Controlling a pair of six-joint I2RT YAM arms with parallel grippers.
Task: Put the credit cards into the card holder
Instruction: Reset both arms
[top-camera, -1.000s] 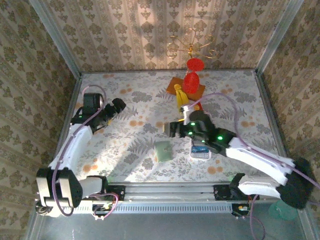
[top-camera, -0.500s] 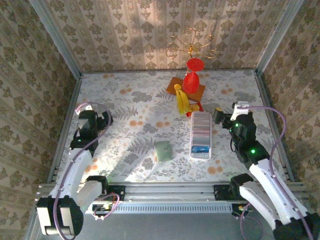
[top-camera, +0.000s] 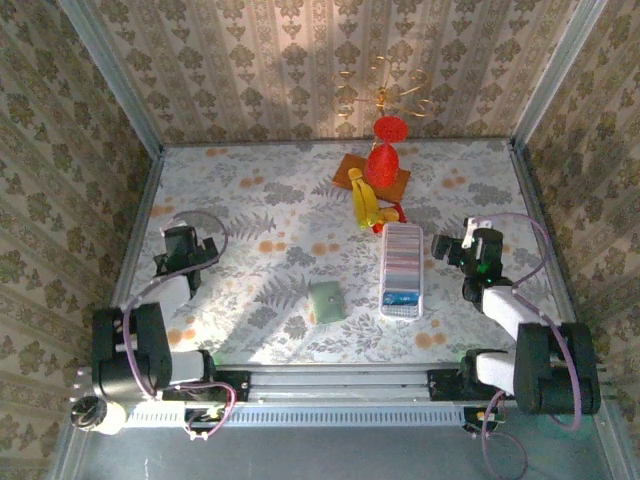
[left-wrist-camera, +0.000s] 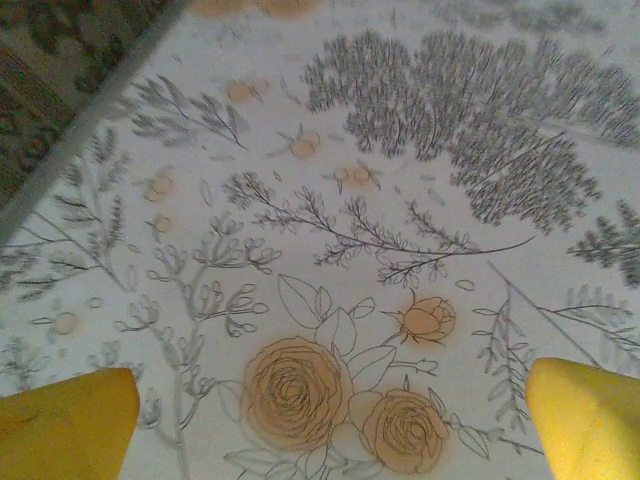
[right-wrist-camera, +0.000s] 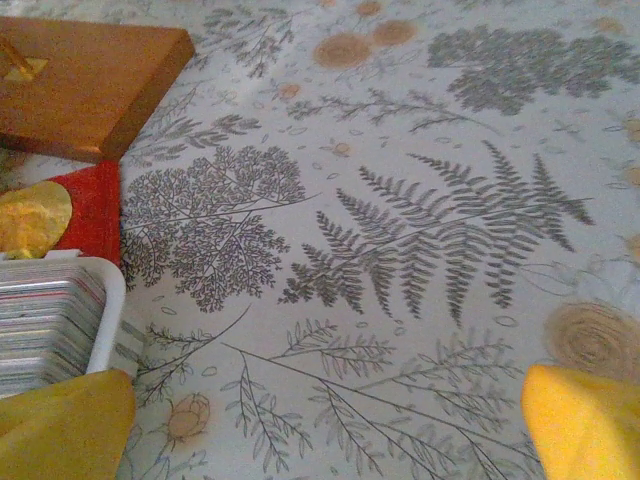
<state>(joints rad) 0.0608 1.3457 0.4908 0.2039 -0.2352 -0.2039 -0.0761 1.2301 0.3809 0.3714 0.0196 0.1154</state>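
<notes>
**Holding off from the cards, both grippers wide and empty**

Showing the credit cards packed as a striped row inside the long white tray, with none taken out yet. Placing the sage-green card holder just left of the tray, lying flat on the flowered table. Parking the right gripper near the tray's right side, jaws spread wide and gripping nothing. Catching, from its wrist camera, the tray's rounded corner and a few card edges at the lower left. Parking the left gripper well to the left of the tray, beyond the holder, likewise gaping and empty, looking down at bare cloth.

Risking, from here, pinching several tightly packed cards at once, or nudging the light tray while digging for one. Risking also pushing the soft holder across the cloth instead of sliding a card in, with nothing bracing it.
</notes>
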